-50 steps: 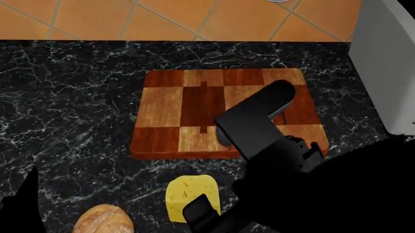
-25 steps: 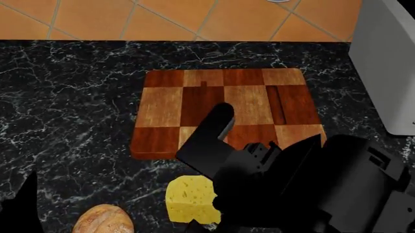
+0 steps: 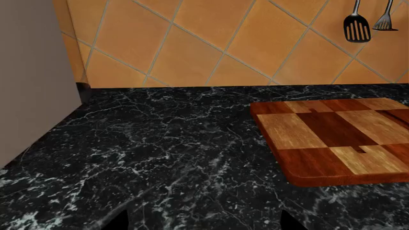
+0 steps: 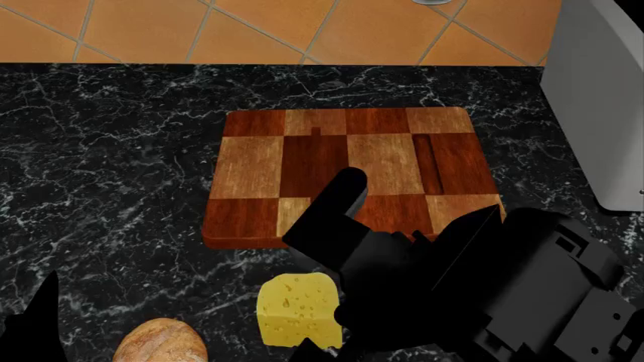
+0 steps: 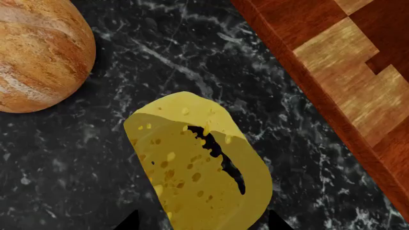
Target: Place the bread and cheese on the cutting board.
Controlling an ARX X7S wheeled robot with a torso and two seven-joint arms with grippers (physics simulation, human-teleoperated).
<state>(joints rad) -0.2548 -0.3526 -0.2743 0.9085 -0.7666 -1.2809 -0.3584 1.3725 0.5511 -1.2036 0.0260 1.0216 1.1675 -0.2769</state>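
Observation:
The chequered wooden cutting board (image 4: 352, 162) lies on the black marble counter with nothing on it. In front of it sits the pale yellow cheese (image 4: 292, 305), and the golden bread (image 4: 159, 341) is to its left at the near edge. My right gripper (image 4: 322, 268) hangs open just over the cheese. In the right wrist view its two fingertips straddle the near end of the cheese (image 5: 198, 167) without touching it, with the bread (image 5: 38, 52) and the board's edge (image 5: 332, 81) beyond. My left gripper (image 3: 204, 225) is open over bare counter, left of the board (image 3: 332, 139).
A white appliance (image 4: 604, 98) stands at the right of the counter. An orange tiled wall (image 4: 302, 30) runs behind the board, with hanging utensils (image 3: 357, 26). A grey panel (image 3: 32, 86) bounds the counter's far left.
My right arm has swung from over the board's right half leftward and nearer, so its open fingers now stand over the cheese. Bread, cheese and board have not moved.

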